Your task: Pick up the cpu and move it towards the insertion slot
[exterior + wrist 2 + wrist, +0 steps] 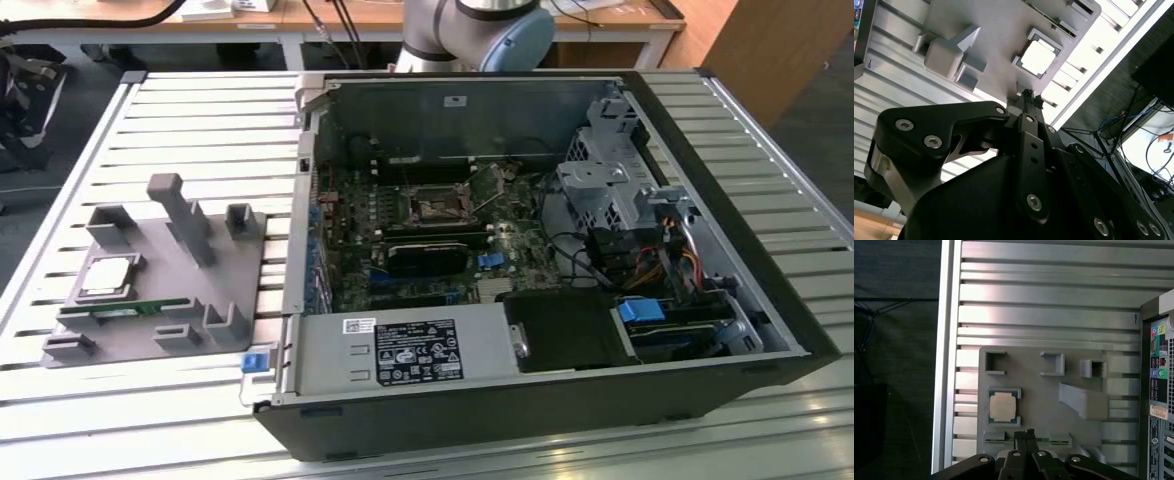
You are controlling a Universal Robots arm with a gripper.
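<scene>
Cpu (1003,406) sits flat in a square recess of the grey fixture, ahead of the jaws' tips and a little to one side of their line, not touched by them. Its silver lid glares white in the second wrist view (1037,57), so its tan tint shows only in the first.

The open computer case (707,200) is black sheet metal. In the first wrist view it is cut down to a strip of its ported rear panel (1159,390). The ribbed aluminium table (200,110) carries both the case and the fixture. The arm (474,30) is cut off by the frame's upper edge in the exterior view.

The fixture (200,290) is a matte grey plate with blocky posts and a slanted ramp. The gripper (1026,434) hangs above the fixture's near edge, jaws clenched together on nothing. Its black linkage hides much of the table in the second wrist view (1029,95).

The insertion slot (437,207), a silvery frame with a dark centre, lies inside the case, well apart from the jaws. A green memory stick (1006,440) runs just under the jaws' tips, its middle hidden by them.
</scene>
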